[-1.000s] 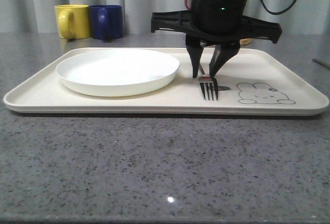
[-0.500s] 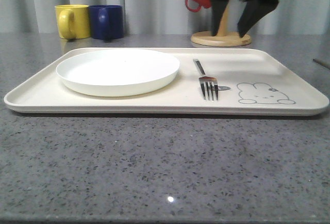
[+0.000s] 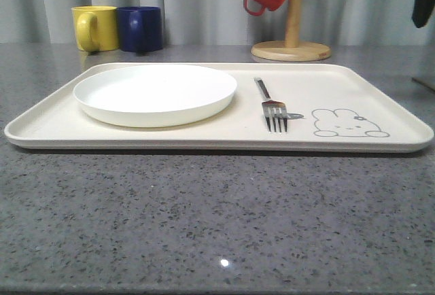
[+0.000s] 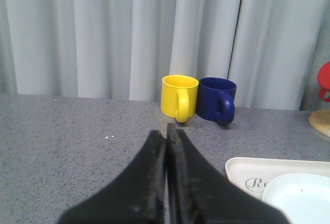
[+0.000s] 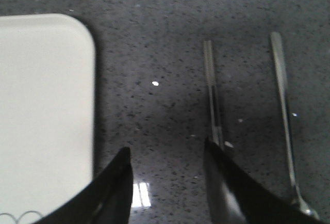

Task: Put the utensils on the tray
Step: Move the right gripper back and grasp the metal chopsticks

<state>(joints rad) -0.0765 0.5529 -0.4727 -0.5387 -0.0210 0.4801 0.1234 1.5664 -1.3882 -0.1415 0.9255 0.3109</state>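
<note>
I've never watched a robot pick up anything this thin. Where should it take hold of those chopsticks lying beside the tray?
Probably around mid-length, coming straight down from above. The chopsticks lie flat on the grey table, slim and straight, apart from the tray and the spoon. The right claw is open above the table, one fingertip beside them; it would straddle their narrow width.

Your fork (image 3: pixel 272 108) lies flat on the cream tray (image 3: pixel 380 94), tines toward 6 o'clock, at 9 o'clock of the rabbit drawing. The chopsticks (image 5: pixel 212 92) and spoon (image 5: pixel 284 115) rest parallel on the counter, off the tray
</note>
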